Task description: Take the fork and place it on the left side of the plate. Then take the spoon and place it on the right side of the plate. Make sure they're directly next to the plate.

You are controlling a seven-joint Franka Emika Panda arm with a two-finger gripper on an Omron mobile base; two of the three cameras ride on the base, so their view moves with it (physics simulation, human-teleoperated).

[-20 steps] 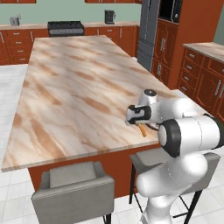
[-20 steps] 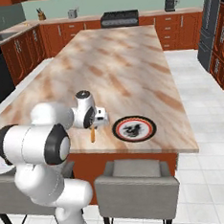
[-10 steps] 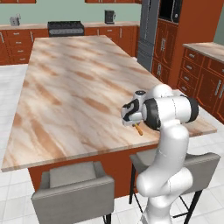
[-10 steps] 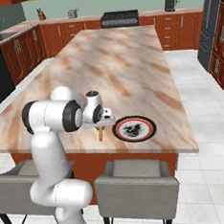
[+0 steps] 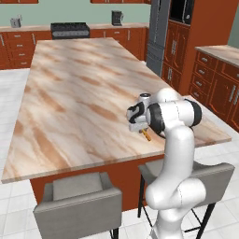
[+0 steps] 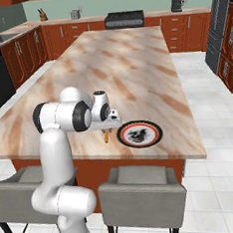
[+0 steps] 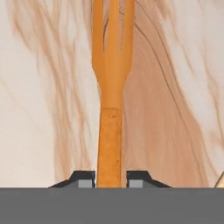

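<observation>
Hand view, claw [image 7: 110, 179] narrow, tips flanking fork [image 7: 111, 87] handle, contact unclear

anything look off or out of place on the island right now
Nothing stands out. The fork lies flat on the counter just left of the plate, with the gripper fingers either side of its handle. The plate sits flat and intact near the front edge. No spill or damage shows.
</observation>
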